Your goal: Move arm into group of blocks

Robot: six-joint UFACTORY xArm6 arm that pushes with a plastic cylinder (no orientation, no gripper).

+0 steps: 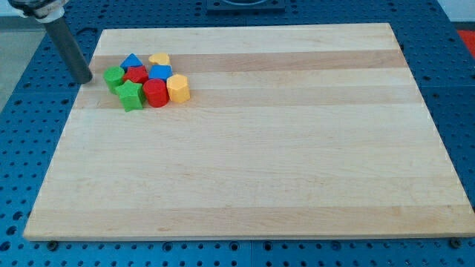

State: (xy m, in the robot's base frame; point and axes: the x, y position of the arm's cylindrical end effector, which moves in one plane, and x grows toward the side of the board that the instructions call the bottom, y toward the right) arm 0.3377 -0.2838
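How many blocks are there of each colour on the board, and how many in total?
Green: 2, the green block and the green star
Red: 2, the red block and the red cylinder
Blue: 2, the blue triangle and the blue block
Yellow: 2, the yellow block and the yellow hexagon
Total: 8

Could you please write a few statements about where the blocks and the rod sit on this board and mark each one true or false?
1. My tip is at the view's left of the block group, beside the green block. True.
2. The blocks are scattered across the whole wooden board. False: they cluster near its top-left corner.
3. The red cylinder sits between the green star and the yellow hexagonal block. True.
4. The blue triangular block lies at the group's bottom edge. False: it is at the top, next to the yellow block.
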